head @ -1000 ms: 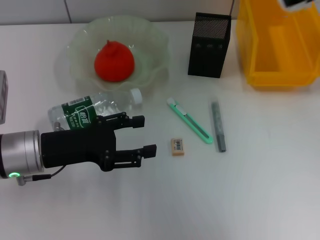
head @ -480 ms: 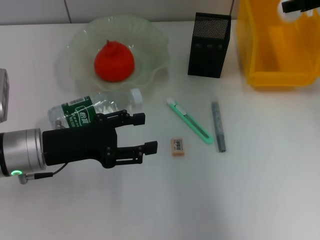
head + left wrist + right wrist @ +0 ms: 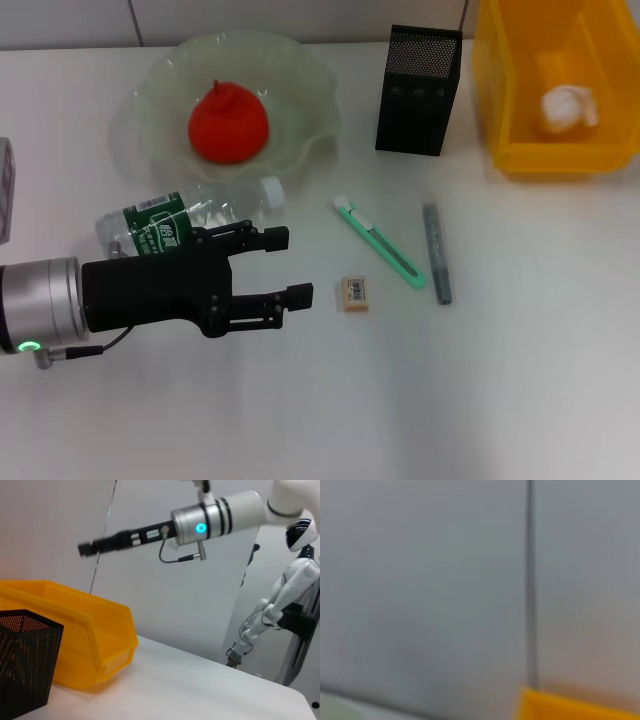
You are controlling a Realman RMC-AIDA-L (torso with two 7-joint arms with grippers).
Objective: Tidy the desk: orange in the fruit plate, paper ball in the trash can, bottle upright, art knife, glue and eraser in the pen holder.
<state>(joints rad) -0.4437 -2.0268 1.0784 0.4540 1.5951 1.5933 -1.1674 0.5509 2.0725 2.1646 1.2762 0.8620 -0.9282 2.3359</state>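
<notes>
Done: orange point(image 3: 229, 122) in fruit plate point(image 3: 300, 70); paper ball point(image 3: 567, 107) in trash can point(image 3: 520, 120).
Left: bottle point(image 3: 180, 220) lying; art knife point(image 3: 380, 243), glue point(image 3: 436, 251), eraser point(image 3: 355, 292) on surface.
Left gripper point(image 3: 285, 266): fingers spread, empty. Right gripper point(image 3: 86, 548): fingers' state indiscernible.

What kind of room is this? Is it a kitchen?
Probably a robot lab, not a kitchen: a plain white desk holds a knife and eraser, and another white robot stands behind.

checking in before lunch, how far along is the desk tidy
Done: the orange sits in the fruit plate and the paper ball lies in the trash can. In hand: nothing; the open left hand hovers beside the lying bottle. Left: bottle upright, then art knife, glue and eraser into the pen holder.
</notes>
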